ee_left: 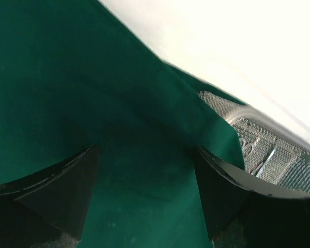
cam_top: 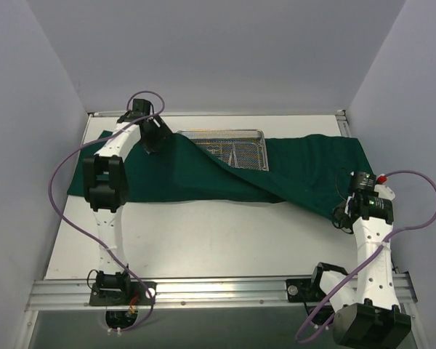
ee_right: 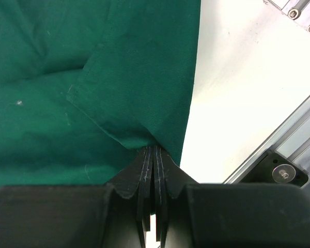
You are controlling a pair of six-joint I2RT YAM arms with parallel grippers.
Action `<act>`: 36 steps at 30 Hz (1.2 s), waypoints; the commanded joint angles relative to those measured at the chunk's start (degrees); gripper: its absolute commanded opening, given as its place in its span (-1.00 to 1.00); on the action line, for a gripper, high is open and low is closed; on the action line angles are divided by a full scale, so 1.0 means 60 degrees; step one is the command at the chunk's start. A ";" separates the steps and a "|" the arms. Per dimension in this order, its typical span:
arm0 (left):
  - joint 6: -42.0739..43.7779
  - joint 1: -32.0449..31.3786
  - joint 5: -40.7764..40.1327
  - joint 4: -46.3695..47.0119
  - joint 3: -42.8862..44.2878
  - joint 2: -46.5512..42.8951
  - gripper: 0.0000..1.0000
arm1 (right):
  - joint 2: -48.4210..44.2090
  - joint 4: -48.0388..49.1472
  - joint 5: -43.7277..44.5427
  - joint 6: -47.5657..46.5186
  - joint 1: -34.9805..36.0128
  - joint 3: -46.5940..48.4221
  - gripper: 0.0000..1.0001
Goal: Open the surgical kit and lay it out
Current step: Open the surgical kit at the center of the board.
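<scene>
Seen from above, the dark green cloth wrap [cam_top: 203, 178] lies across the far half of the white table [cam_top: 203, 240]. One fold is draped over the near side of the rectangular silver wire-mesh tray [cam_top: 218, 132], and slim silver metal instruments [cam_top: 236, 154] show inside it. The left gripper [cam_top: 151, 137] hangs at the tray's left end, and the right gripper [cam_top: 346, 213] is at the cloth's near right edge.

In the left wrist view the jaws stand wide apart and empty over the cloth, beside a tray corner.

In the right wrist view the fingers are pressed together, pinching a fold at the cloth's edge.

The cloth looks soft, light and limp, so it is best pulled by a hem or corner. The tray looks rigid and the instruments loose, likely to slide. No writing can be read.
</scene>
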 commanded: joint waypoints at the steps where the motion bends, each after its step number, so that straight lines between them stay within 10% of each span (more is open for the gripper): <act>1: -0.0217 -0.0351 -0.0004 0.1158 -0.0743 -0.1747 0.65 | 0.0061 -0.0230 0.0017 -0.0103 -0.0029 -0.0036 -1.00; 26: -0.1213 -0.1889 -0.0048 -0.0058 0.0648 -0.0505 0.55 | 0.0267 -0.0449 0.0090 -0.0381 -0.0044 0.0345 -1.00; 36: -0.1098 -0.1905 0.0128 0.0162 0.0867 0.0169 -0.35 | 0.0281 -0.0421 0.0076 -0.0571 -0.0044 0.0476 -1.00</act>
